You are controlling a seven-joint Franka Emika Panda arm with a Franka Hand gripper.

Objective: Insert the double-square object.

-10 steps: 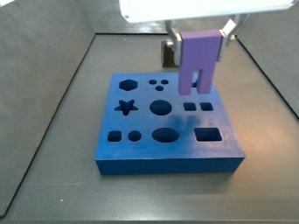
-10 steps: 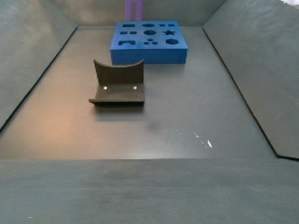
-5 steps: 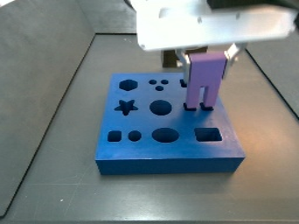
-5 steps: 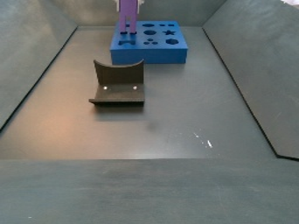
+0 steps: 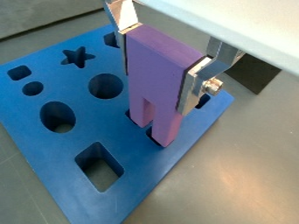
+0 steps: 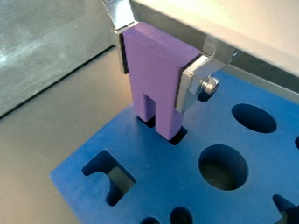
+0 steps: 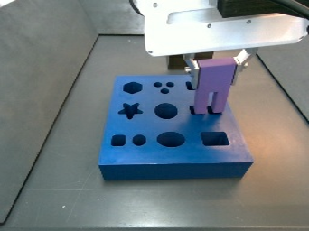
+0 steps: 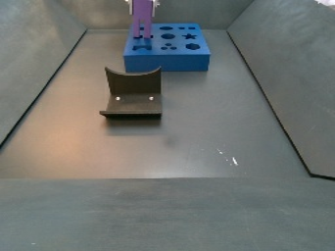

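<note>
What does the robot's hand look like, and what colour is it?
The gripper has two flat silver metal fingers, shaped like thin plates. A round silver bolt sits on the side of one finger. Above the fingers, in a side view, is a big boxy white body with rounded corners. A black cable is visible, but no markings.

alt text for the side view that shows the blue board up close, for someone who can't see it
A claw holds the upright lavender double-square object with its two prongs reaching the blue board, which has star, hexagon, round and square holes. The board sits on a grey floor.
</note>
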